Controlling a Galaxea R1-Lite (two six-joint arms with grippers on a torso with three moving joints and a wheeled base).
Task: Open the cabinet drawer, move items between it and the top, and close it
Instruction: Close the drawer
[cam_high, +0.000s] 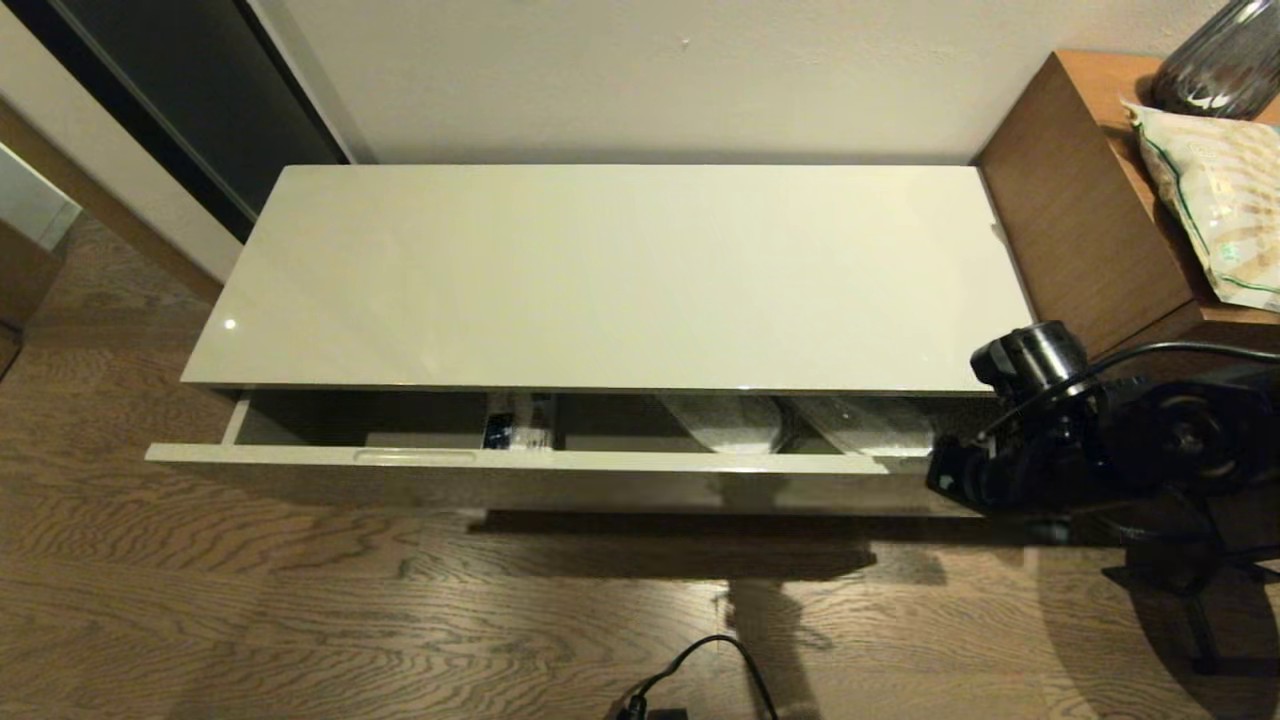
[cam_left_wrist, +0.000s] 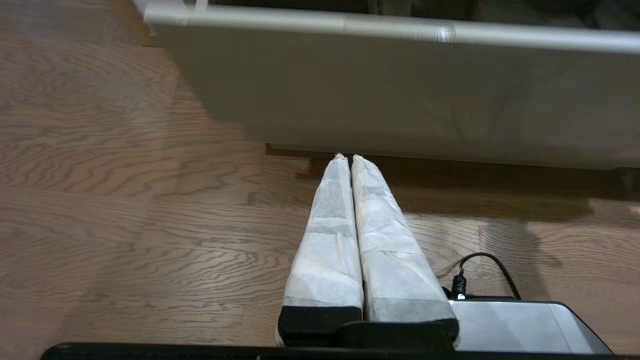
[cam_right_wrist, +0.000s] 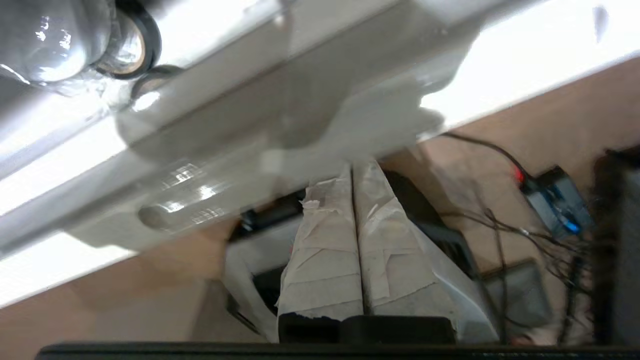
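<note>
cabinet drawer (cam_high: 560, 462): glossy pale grey-cream, partly open | slipper packs (cam_high: 800, 425): clear-wrapped, inside drawer | right pincer (cam_right_wrist: 352, 172): closed, empty, at drawer front | left pincer (cam_left_wrist: 346, 159): closed, empty, before drawer | writing: none readable

1. My right arm (cam_high: 1120, 430) is matte black, with a round black joint housing and a thin black cable over it.
2. Both hands' fingers (cam_left_wrist: 325, 240) are wrapped in white tape, on black bases.
</note>
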